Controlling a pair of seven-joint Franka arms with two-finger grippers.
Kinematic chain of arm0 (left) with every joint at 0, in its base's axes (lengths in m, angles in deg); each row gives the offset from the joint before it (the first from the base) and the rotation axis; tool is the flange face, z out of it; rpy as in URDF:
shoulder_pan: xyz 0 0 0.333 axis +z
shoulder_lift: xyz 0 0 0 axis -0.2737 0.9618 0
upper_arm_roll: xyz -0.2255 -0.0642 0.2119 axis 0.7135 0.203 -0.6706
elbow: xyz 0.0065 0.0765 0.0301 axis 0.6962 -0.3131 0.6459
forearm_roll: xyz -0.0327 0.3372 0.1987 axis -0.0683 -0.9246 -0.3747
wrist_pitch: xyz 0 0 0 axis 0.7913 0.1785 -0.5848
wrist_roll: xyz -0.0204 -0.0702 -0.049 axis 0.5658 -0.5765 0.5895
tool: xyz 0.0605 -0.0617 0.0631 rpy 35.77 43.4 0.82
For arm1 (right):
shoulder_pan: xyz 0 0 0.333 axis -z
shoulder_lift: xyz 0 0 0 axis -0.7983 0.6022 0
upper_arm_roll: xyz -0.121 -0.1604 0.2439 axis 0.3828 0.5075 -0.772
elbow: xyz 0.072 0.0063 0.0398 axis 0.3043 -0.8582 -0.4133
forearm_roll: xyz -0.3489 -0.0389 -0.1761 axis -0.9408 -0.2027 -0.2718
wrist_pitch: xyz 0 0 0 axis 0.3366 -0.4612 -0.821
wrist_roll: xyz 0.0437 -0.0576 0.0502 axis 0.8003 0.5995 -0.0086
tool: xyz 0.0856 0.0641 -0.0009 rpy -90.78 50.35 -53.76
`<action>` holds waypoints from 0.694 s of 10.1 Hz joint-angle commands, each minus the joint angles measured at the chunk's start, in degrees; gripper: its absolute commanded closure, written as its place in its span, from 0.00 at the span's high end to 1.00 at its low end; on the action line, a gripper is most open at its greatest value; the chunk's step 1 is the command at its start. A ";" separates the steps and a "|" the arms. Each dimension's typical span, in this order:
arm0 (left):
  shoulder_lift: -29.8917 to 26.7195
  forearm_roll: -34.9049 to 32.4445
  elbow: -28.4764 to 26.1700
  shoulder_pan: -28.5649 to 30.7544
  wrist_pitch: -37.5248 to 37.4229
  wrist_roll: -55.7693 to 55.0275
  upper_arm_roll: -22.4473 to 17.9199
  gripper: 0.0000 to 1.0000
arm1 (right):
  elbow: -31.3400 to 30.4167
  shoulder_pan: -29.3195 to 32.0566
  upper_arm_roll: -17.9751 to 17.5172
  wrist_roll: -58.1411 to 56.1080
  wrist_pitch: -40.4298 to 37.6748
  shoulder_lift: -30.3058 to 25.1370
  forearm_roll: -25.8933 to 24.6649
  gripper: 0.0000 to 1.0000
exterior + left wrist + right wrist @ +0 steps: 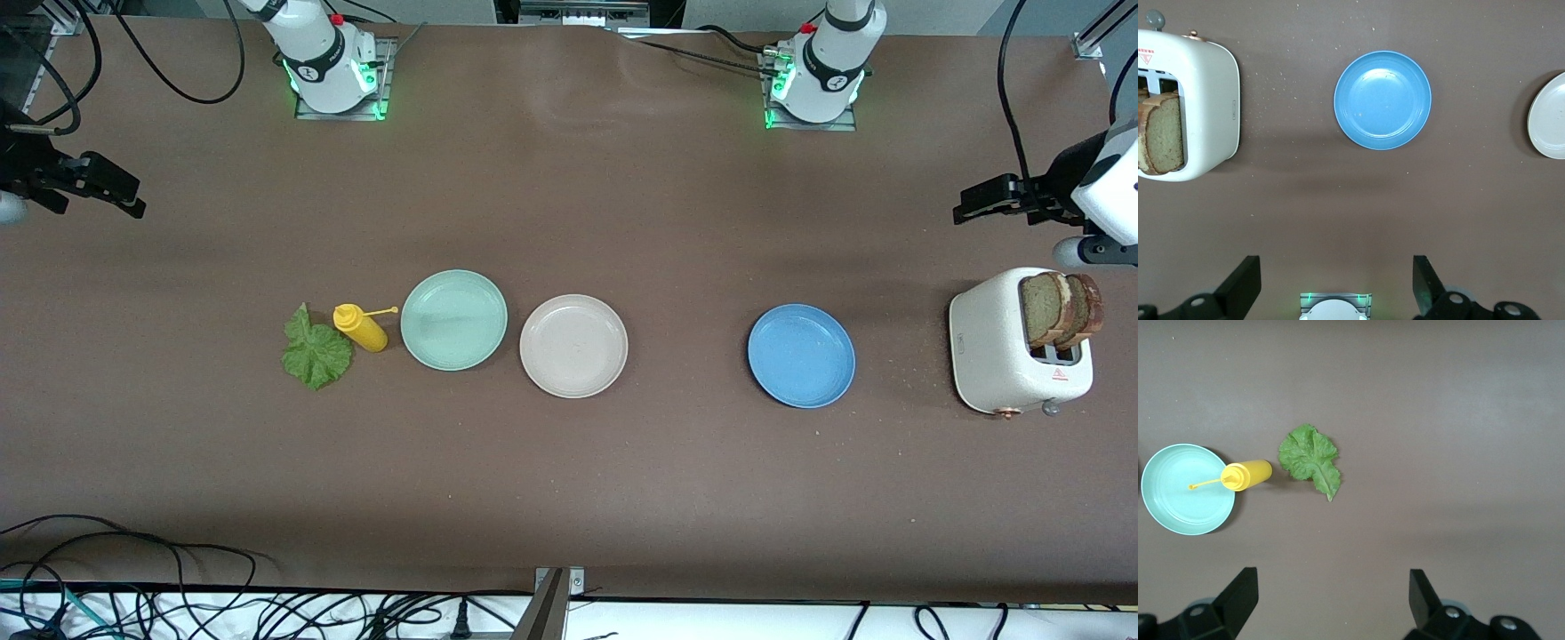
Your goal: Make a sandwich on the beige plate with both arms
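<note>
1. Both hands are up in the air and hold nothing. The left gripper (965,209) hangs over the table at the left arm's end, above the spot just past the toaster, with its two fingers (1245,283) spread wide apart. The right gripper (133,200) hangs over the right arm's end of the table, and its fingers (1241,593) are spread wide too.
2. Nearest the front camera is a row of things on the brown table (569,498).
3. The white toaster (1013,351) stands at the left arm's end. Two slices of brown bread (1058,308) stick up out of its slots, side by side.
4. The blue plate (801,356) lies next in the row, well apart from the toaster. It has nothing on it.
5. The beige plate (573,345) lies in the middle of the row. It has nothing on it, so no sandwich is made yet.
6. The mint-green plate (453,319) lies just beside the beige plate, toward the right arm's end.
7. The yellow squeeze bottle (360,327) stands upright just beside the green plate. Its thin tip points over that plate's rim.
8. The green lettuce leaf (316,351) lies flat on the table, close beside the bottle.
9. Farthest from the front camera stand the two arm bases, with green lights glowing.
</note>
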 commanded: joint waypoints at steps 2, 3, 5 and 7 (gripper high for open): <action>0.71 1.46 1.66 0.58 -0.25 1.42 0.30 1.00 | 0.52 0.16 -0.11 0.61 -0.94 -0.30 0.23 1.00; 0.71 1.38 1.66 0.58 -0.25 1.42 0.30 1.00 | 0.52 0.16 -0.11 0.26 -0.94 -0.39 0.23 1.00; 0.80 1.38 1.66 0.58 -0.16 1.42 0.30 1.00 | 0.52 0.16 -0.02 0.25 -0.94 -0.30 0.23 1.00; 0.80 1.38 1.66 0.58 -0.16 1.42 0.30 1.00 | 0.52 0.16 -0.02 0.25 -0.94 -0.30 0.23 1.00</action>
